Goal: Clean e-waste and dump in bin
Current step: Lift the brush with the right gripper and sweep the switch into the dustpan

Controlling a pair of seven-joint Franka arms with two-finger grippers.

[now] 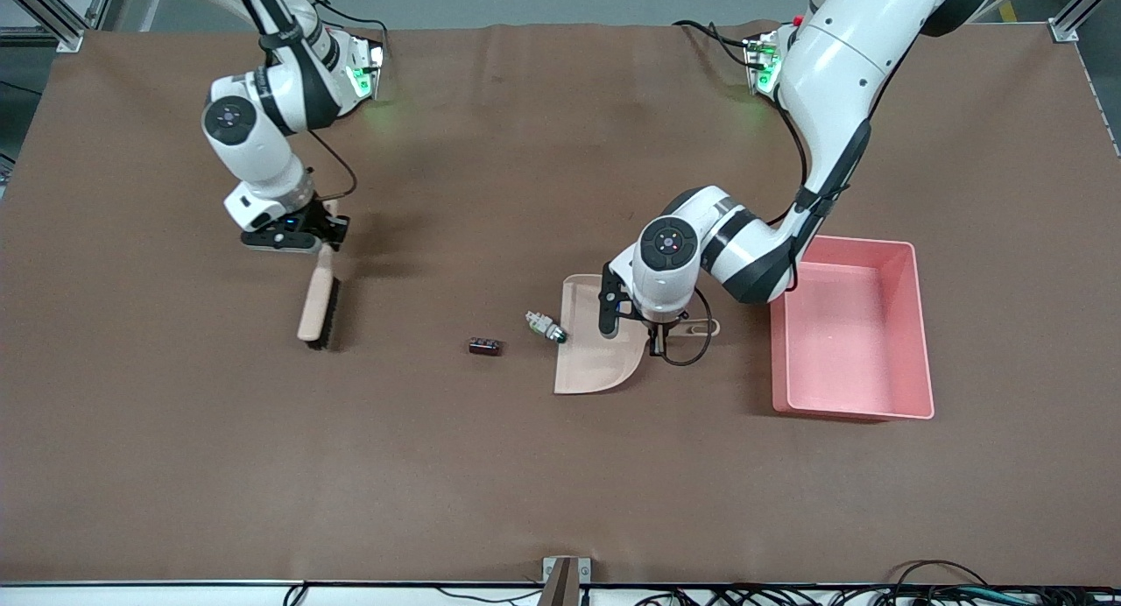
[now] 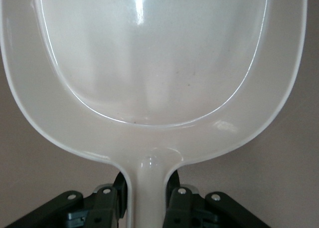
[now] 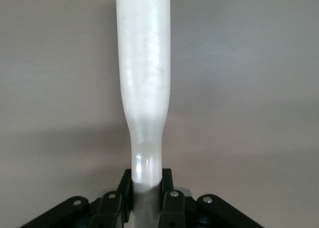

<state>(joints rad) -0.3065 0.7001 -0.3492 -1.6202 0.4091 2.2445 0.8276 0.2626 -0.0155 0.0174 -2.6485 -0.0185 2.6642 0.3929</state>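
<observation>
Left gripper clamps the dustpan handle; right gripper clamps the brush. Only the front view shows the cylindrical part at the pan's lip, the block and the bin.

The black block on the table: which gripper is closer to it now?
Left. The left gripper holds the dustpan handle, with the dustpan's mouth toward the black block. The right gripper holds the brush at the right arm's end of the table.
</observation>
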